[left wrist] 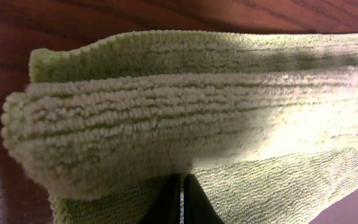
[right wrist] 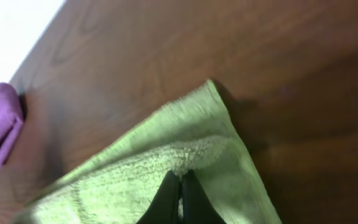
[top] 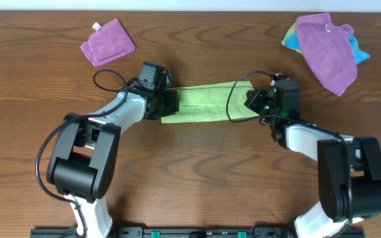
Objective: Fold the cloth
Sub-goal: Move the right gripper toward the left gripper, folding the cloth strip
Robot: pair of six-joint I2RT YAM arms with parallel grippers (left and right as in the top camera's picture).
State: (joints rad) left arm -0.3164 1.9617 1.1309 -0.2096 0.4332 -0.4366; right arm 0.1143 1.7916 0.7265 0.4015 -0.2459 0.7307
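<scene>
Your cloth [top: 207, 104] lies mid-counter [top: 197, 185], somewhat nearer the far edge than the near one, as a narrow band running left to right. Your left claw [top: 169, 102] is clamped on its left end; the left wrist view shows the fingertips pressed together under a thick fold of green pile. Your right claw [top: 250, 100] is pinched on the right end, closed on a raised ridge of fabric. A purple cloth [top: 108, 41] sits near the far left corner. A second purple cloth [top: 326, 49] lies over a blue cloth [top: 361, 51] near the far right corner.
</scene>
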